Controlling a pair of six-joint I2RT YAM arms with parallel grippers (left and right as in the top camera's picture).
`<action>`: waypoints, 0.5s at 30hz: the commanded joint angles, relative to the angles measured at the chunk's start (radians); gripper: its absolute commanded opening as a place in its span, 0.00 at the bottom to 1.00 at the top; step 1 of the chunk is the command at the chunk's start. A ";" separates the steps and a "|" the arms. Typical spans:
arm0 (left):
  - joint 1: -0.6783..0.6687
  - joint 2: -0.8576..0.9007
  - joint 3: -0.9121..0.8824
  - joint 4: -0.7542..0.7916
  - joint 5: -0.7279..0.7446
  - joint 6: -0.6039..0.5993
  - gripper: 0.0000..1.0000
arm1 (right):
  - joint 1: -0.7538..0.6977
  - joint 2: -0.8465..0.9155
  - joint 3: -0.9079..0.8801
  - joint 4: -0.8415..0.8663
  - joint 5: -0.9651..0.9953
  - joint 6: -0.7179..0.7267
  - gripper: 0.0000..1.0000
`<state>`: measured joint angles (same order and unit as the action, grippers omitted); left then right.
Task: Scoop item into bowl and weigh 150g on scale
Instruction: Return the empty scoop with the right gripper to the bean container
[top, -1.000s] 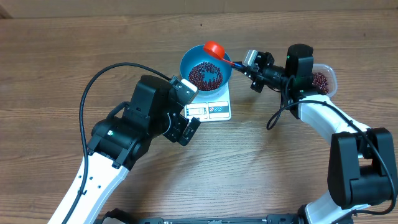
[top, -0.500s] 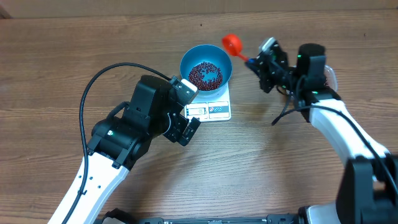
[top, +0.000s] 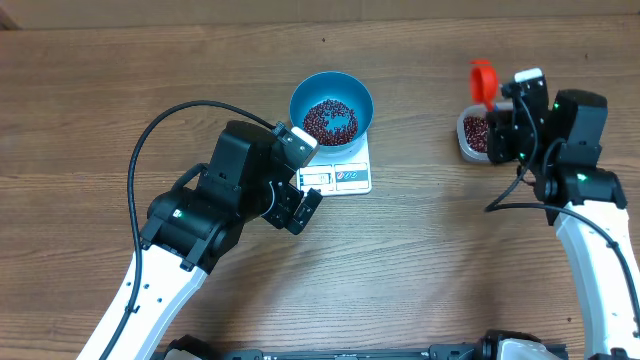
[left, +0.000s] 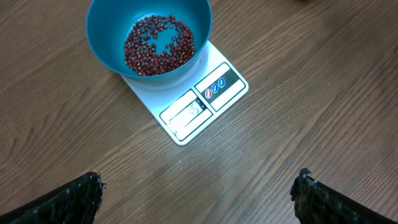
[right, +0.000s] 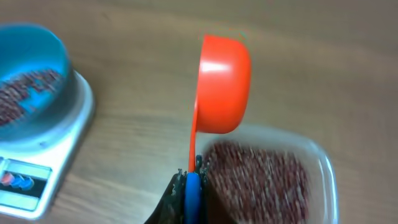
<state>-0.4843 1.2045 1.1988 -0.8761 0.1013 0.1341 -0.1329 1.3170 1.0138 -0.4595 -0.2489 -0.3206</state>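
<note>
Right claw (right: 191, 186) clamps scoop (right: 224, 84) at tub (right: 326, 171) edge; bowl (top: 298, 96) well apart.

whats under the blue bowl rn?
The scale. Only the edge with its display sticks out past the bowl; the rest of the platform is covered. Beans lie inside the bowl.

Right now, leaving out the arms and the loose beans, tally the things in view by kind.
Blue bowl: 1
White scale: 1
Clear tub: 1
Orange scoop: 1
Total: 4
</note>
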 joint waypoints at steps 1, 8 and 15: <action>0.003 0.000 -0.001 0.001 0.000 0.019 1.00 | -0.025 -0.001 0.015 -0.028 0.051 0.011 0.04; 0.003 0.000 -0.001 0.001 0.000 0.019 0.99 | -0.047 0.011 0.013 -0.080 0.120 0.010 0.04; 0.003 0.000 -0.001 0.001 0.000 0.019 1.00 | -0.048 0.113 0.006 -0.082 0.122 0.003 0.04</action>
<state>-0.4843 1.2045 1.1988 -0.8761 0.1009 0.1341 -0.1761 1.3754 1.0138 -0.5426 -0.1448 -0.3149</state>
